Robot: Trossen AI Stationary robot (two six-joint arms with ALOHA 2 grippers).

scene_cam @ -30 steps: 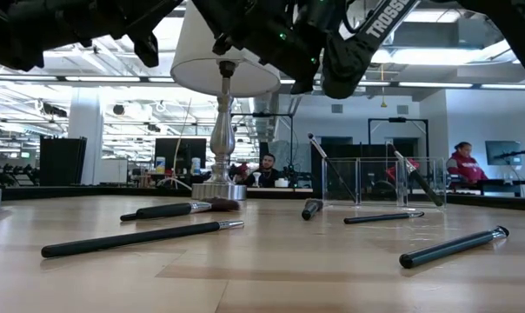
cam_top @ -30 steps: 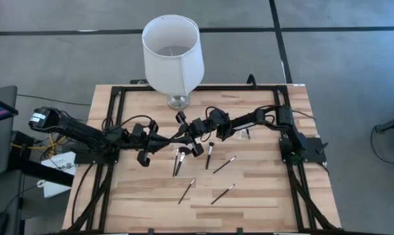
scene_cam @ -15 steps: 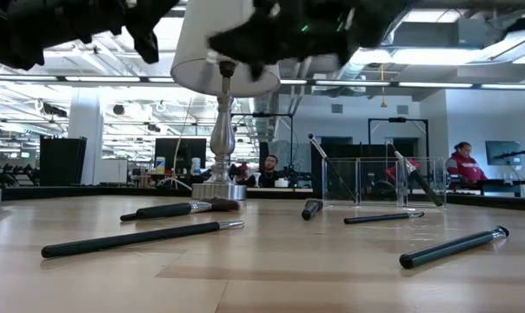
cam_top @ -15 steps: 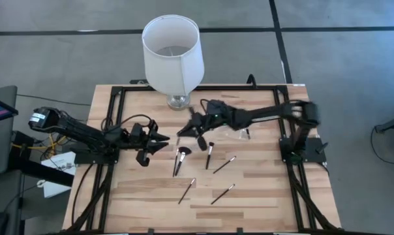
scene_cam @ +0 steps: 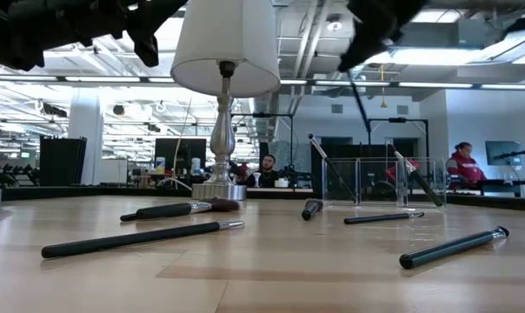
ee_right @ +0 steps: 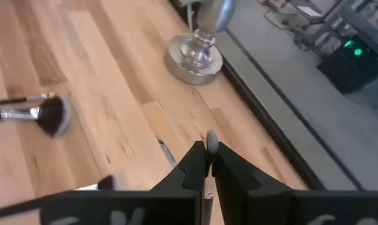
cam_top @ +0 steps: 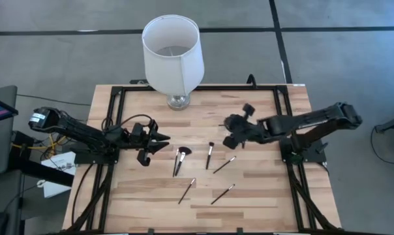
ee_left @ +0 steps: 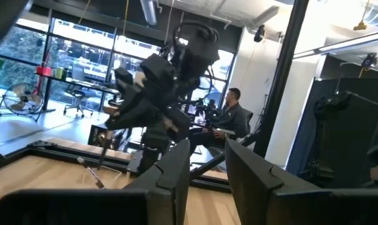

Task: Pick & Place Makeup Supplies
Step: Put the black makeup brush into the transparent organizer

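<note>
Several thin makeup brushes lie flat on the wooden table: a pair with a fluffy head (cam_top: 179,159), one (cam_top: 209,155), one (cam_top: 224,164), one (cam_top: 186,190) and one (cam_top: 222,194). My right gripper (cam_top: 228,134) is up off the table at the centre right, shut on a thin dark brush (scene_cam: 359,103). The brush hangs over the clear holder (scene_cam: 380,183), in which two brushes lean against the walls. My left gripper (cam_top: 160,139) stands open at the centre left, raised, with nothing between its fingers (ee_left: 176,167). My right gripper pinches the thin brush's shaft (ee_right: 209,142) between its two fingers, whose tips slant down toward the table's left side. One end of the brush pokes out past the fingertips. The rest (scene_cam: 361,109) hangs slanted below the gripper, clear of the table.
A large white lampshade (cam_top: 172,52) on a metal and glass base (ee_right: 195,55) stands at the table's far edge. A black frame (cam_top: 119,91) runs around the tabletop. People sit in the room behind the table (scene_cam: 267,170).
My right gripper has drawn away from my left gripper at the table's middle, gone toward the right edge and a little down, and tipped from level to slanting down. The thin brush has gone with it and now hangs above the holder.
</note>
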